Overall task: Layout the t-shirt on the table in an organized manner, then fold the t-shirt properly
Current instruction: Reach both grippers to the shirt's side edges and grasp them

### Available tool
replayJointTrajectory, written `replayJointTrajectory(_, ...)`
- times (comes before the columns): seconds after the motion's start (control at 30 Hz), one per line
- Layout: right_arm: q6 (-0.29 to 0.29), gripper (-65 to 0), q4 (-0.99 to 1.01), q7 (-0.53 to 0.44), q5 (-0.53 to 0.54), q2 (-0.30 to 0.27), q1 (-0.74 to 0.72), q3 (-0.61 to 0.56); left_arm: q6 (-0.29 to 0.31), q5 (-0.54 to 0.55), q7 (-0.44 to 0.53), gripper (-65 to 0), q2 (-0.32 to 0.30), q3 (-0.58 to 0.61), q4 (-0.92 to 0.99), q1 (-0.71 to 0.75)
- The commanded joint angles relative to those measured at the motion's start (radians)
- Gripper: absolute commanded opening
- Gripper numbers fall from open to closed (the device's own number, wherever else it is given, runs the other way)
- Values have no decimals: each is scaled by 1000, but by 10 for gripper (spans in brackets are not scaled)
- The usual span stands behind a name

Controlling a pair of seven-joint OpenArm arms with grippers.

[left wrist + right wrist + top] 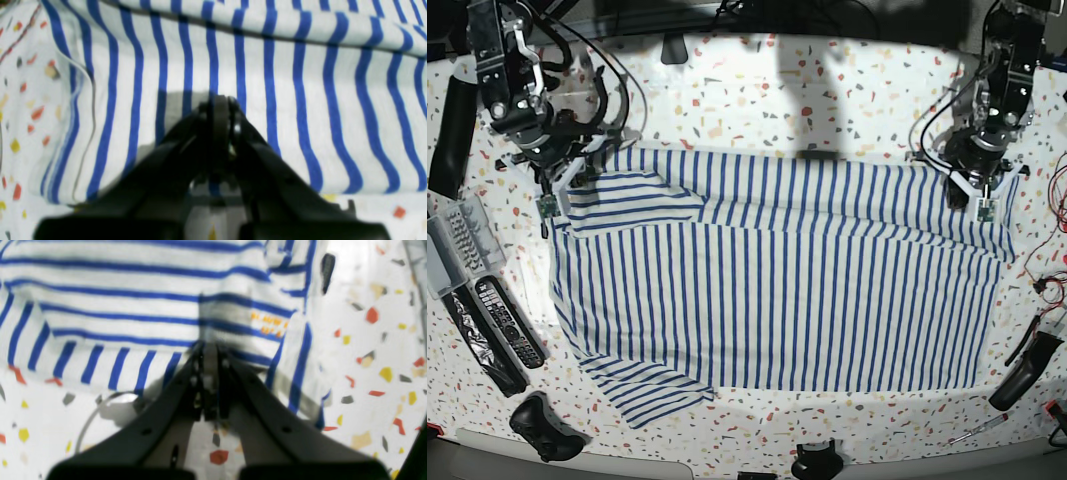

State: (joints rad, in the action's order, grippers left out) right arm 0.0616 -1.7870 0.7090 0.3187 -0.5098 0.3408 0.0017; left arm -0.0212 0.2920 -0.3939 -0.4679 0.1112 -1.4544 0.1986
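Note:
The t-shirt (777, 290), white with thin blue stripes, lies spread flat across the table (827, 100). Its upper sleeve is folded inward at the left and a narrow band is folded along its far right edge. My left gripper (977, 200) sits at the shirt's far right corner. In the left wrist view its tips (220, 100) are shut on the striped cloth (300, 116). My right gripper (560, 185) is at the shirt's far left corner. In the right wrist view it (210, 350) is shut on the cloth edge (116, 306) near orange lettering.
Two remote controls (502, 325) and a grey tray (452, 245) lie at the left edge. A black game controller (547, 425) is at the front left. Black tools (1027, 370) and red cables (1049, 282) are on the right, with a screwdriver (977, 428) near the front.

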Motion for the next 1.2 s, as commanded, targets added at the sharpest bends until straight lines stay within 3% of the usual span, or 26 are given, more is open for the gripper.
replayJointTrajectory(0.0,23,-650,1,-4,5,-10,-8,4,-4,-3,-40,-650,-11,-6,3,-2)
replayJointTrajectory(0.37,50,-650,125,7,25,-11,32,1,18,-3,-137,-650,-12,-6,-3,34)
replayJointTrajectory(0.5,62,-650,122,6,4,-11,77,1,19,-48,-137,-650,-12,-6,-36,108)
replayJointTrajectory(0.73,63,-650,12,-12,-164,-11,219,1,18,-108,-130,-650,-35,-7,-126,256)
replayJointTrajectory(1.17,63,-650,-72,-1,-159,-11,465,129,18,-109,-145,-650,-68,-8,-266,501)
